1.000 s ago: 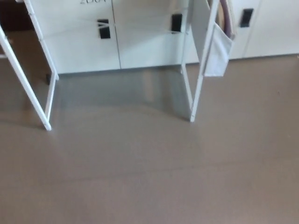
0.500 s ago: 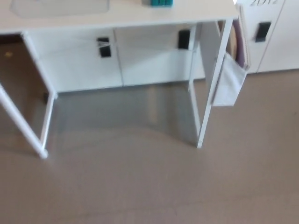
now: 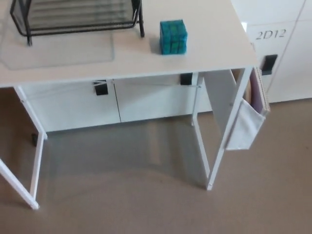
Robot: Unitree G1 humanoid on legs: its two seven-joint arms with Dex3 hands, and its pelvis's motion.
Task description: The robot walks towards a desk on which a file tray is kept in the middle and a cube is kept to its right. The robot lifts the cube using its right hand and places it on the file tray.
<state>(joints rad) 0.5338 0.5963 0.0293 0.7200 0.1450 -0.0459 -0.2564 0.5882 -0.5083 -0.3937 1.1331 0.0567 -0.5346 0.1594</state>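
Looking like early days: cube (image 3: 173, 36) sits on the desk (image 3: 209, 53), right of the tray (image 3: 83, 28), not lifted yet. Neither hand's in shot, so can't tell their state. Pickup and placing both left.

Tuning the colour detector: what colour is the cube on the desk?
Teal cube, dark grid lines; head view.

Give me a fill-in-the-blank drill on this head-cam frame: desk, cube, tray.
1. The teal cube sits on the desk, to picture ____ of the black file tray.
2. The cabinet label reads ____.
3. The number of robot hands in view is ____.
Missing words: right; 2D12; zero.
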